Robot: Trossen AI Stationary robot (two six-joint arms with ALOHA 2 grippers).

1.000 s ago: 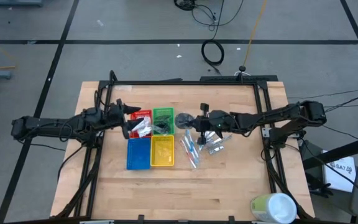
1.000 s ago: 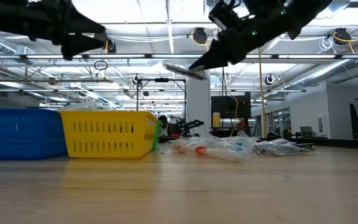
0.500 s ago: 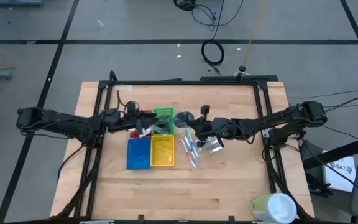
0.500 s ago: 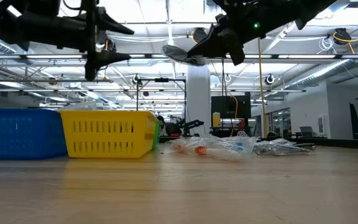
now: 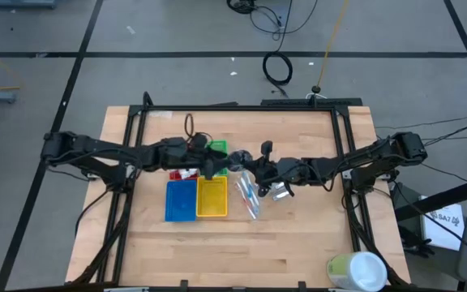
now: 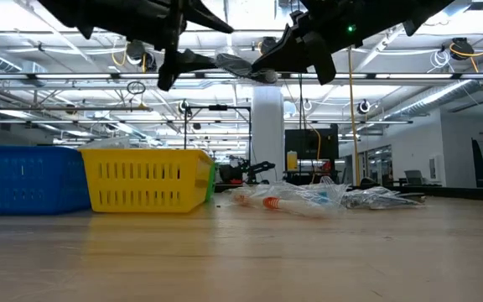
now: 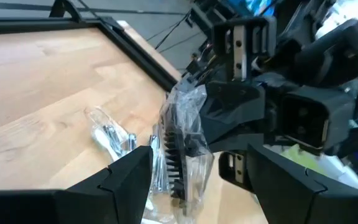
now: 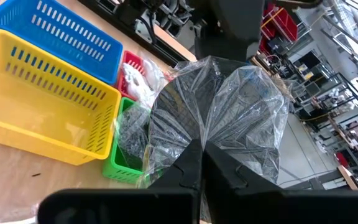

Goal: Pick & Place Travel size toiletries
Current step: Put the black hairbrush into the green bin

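Grey floor with dark seams all around, cables coiled up beyond the far edge, and a wooden bench (image 5: 298, 243) in the middle with a black frame on it. From overhead, the four trays sit in a square: red tray (image 5: 182, 173) and green tray (image 5: 215, 148) at the back, blue tray (image 5: 180, 200) and yellow tray (image 5: 212, 197) in front. Both arms reach in toward the middle, and the left hand (image 5: 217, 165) and right hand (image 5: 248, 169) almost meet over the spot just right of the green tray. A loose pile of toiletries (image 5: 254, 197) in clear wrappers lies on the wood right of the yellow tray, and a big pale green cylinder (image 5: 357, 271) sits near the bench's front right corner. At bench height, the hall ceiling lights fill the background, and the right hand (image 6: 262, 71) hangs high, pinching a dark disc in crinkly plastic (image 6: 243, 67), with the left hand (image 6: 187, 57) just beside it, fingers spread. The left wrist camera shows the wrapped disc (image 7: 182, 140) edge-on between its own spread fingers (image 7: 126, 171), not touching them that I can see. The right wrist camera has the disc (image 8: 219, 115) pinched tight in its fingers (image 8: 197, 168), above the green tray (image 8: 126, 158).
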